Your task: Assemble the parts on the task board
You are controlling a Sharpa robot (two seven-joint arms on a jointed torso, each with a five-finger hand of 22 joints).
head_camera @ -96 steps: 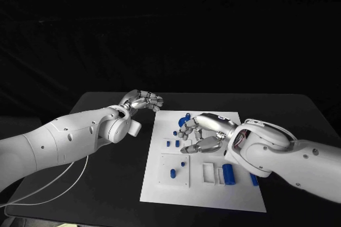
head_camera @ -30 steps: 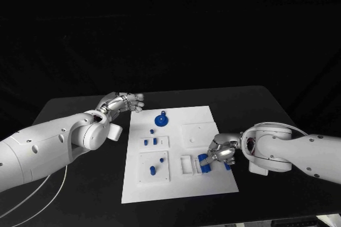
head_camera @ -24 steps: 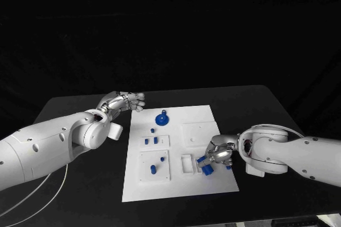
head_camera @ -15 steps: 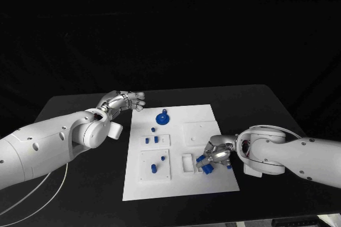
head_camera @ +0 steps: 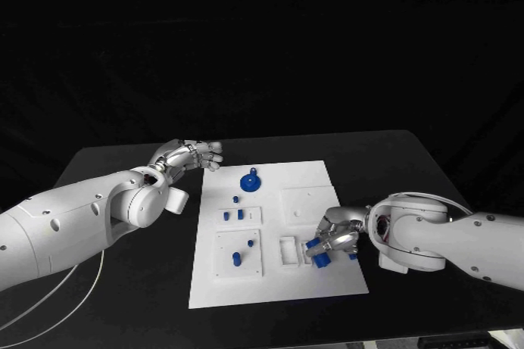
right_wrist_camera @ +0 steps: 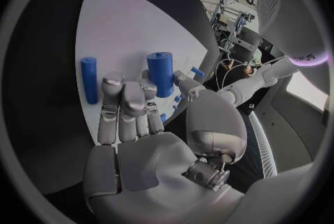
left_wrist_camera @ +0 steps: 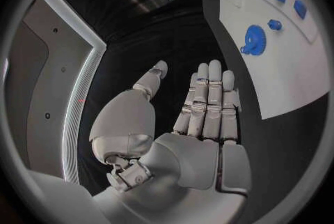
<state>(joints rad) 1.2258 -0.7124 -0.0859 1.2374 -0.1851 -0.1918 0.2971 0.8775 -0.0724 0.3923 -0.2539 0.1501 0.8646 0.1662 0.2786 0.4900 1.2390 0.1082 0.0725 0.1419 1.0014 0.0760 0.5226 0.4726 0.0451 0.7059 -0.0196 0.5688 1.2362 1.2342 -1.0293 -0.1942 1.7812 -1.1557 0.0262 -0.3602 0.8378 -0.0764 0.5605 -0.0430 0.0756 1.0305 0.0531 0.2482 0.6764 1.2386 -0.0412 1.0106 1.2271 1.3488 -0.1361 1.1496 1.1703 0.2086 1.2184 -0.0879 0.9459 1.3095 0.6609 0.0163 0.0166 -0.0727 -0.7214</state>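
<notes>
White flat task board [head_camera: 328, 277] mid-table serves as landmark. Right hand [head_camera: 336, 239] at board's right edge, near corner; fingers curled around short blue plastic cylinder [right_wrist_camera: 160, 72], contact unclear, cannot tell if gripped. Slim blue peg [right_wrist_camera: 88, 79] lies just beside it. Blue gear-shaped disc [head_camera: 250, 184] at board's far end.

Left hand [head_camera: 188, 157] off board's far left corner, fingers straight and pressed side by side, holding nothing.

Cylinder likely light, rigid, smooth and slippery; best pinched across round sides mid-height.
</notes>
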